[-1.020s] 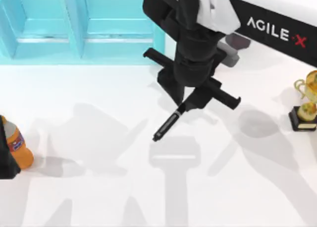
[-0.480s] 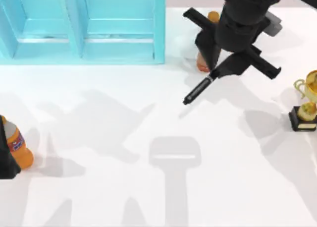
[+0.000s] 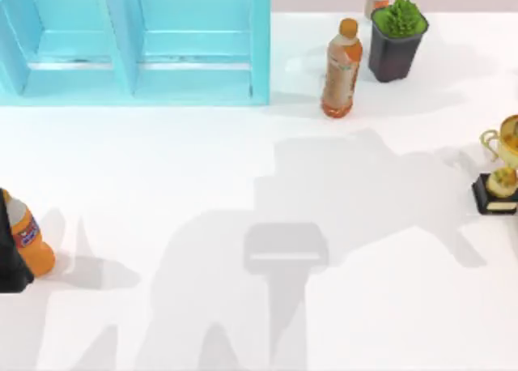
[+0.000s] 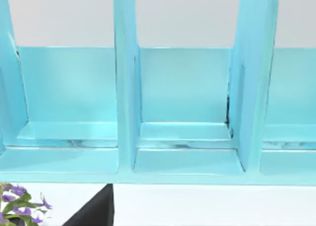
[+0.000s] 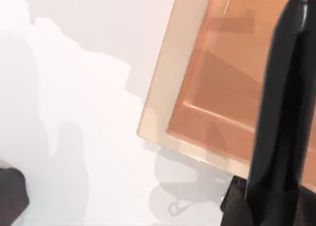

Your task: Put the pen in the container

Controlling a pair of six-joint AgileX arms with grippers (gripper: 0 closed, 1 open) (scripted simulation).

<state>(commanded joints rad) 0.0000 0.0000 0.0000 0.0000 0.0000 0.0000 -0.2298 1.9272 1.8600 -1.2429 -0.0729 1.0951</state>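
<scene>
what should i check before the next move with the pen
1. Pen off the table, close to the right wrist camera: ok.
2. Grip on the pen: ok.
3. Pen above the container: ok; it hangs over the orange wooden tray.
4. Compartments seen in the left wrist view free of objects: ok.
5. Bottle and plant pot stand apart from the container: ok.

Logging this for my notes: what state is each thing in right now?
the pen: off the table, held in the right end effector, not in the container.
the container: upright, visible part empty.
tea bottle: upright, capped.
orange bottle: standing beside the parked left arm.
trophy: upright.
plant pot: upright.
</scene>
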